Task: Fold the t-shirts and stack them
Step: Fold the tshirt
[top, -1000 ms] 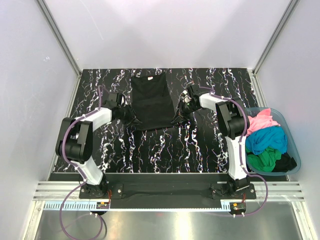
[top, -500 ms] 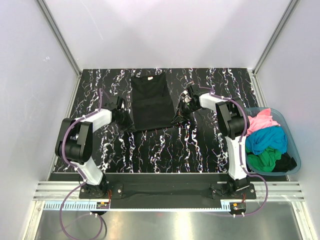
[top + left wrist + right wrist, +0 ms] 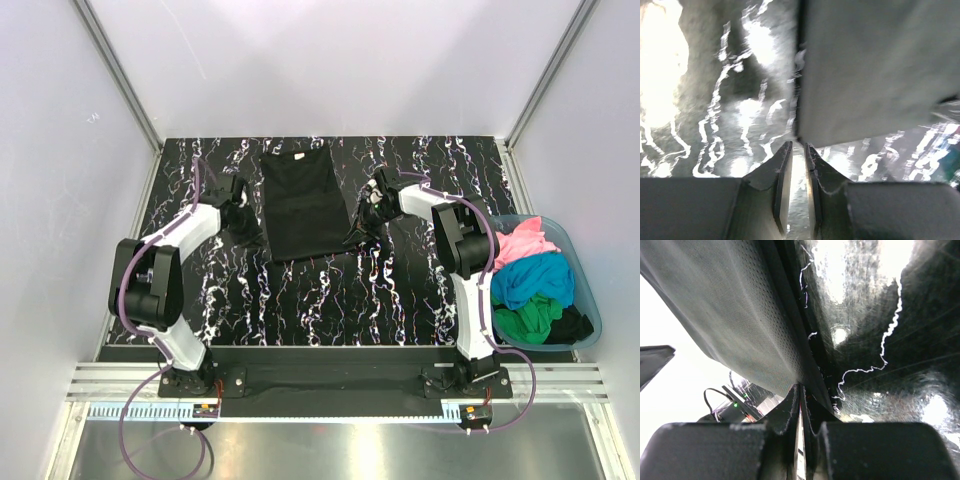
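At table ctr (image 3: 400, 290), black t-shirt (image 3: 298, 205), R jaws pinching edge

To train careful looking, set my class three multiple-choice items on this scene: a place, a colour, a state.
1. Where does the translucent teal plastic tub stand?
A) on the right, beside the right arm
B) on the left, beside the left arm
C) at the far middle

2. What colour is the large cloth t-shirt lying on the black marbled table?
A) pink
B) green
C) black

3. How does the right pincer stand?
A) wide open, empty
B) shut on that t-shirt's edge
C) out of every view

Answers:
1 A: the overhead view shows the tub by the right arm.
2 C: the spread shirt is black.
3 B: its wrist view shows the fingers pinched on dark cloth.
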`<state>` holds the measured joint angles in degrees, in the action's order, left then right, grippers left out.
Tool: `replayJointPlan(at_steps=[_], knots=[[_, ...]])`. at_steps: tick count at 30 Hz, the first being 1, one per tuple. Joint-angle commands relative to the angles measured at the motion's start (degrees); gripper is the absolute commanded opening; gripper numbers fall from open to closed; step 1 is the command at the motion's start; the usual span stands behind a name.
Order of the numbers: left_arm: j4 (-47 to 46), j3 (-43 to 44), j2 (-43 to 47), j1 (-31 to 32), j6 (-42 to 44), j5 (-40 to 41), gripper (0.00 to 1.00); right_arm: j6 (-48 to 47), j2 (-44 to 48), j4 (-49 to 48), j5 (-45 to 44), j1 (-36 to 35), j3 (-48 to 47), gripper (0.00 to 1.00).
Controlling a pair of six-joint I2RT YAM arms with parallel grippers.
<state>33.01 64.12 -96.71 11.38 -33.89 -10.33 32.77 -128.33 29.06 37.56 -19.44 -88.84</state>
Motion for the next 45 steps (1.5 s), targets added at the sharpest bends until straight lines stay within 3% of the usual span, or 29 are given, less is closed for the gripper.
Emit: replayJointPlan(at_steps=[1,8,16,19,26,28,33,40,45], knots=[[-2.95,1.98,2.75,0.31,-0.03,-5.82,0.21,0.53,3.09,0.56,-2.67,-0.77,-1.95,0.09],[-8.49,-3.38,-2.34,1.98,-1.97,-7.08,0.2,1.24,3.88,0.56,-3.72,-1.56,-1.95,0.09],[-5.68,-7.25,-5.61,1.72,-1.18,-0.23,0.16,0.19,5.2,2.67,-4.6,-1.56,-3.54,0.13],[-3.4,-6.47,-1.74,1.02,-1.18,1.27,0.24,-0.43,6.51,3.64,-4.87,-1.56,-3.71,0.13],[3.81,0.92,3.1,-1.35,-0.04,2.95,0.39,-5.87,7.58,6.88,-7.41,-1.39,-5.64,0.32],[3.12,0.84,2.41,-2.06,0.31,0.76,0.4,-6.84,6.26,7.59,-6.19,-1.21,-5.47,0.39],[-4.17,-4.43,0.73,-3.38,0.05,-8.02,0.41,-7.99,4.23,7.15,-5.92,-0.86,-4.51,0.42],[-9.46,-10.5,-0.24,-3.91,-2.06,-11.29,0.41,-7.64,3.18,4.17,-5.75,-0.6,-0.03,0.43],[-7.53,-12.7,1.52,-4.87,-2.93,-8.05,0.41,-6.32,3.26,-0.66,-6.01,-0.6,4.8,0.28]])
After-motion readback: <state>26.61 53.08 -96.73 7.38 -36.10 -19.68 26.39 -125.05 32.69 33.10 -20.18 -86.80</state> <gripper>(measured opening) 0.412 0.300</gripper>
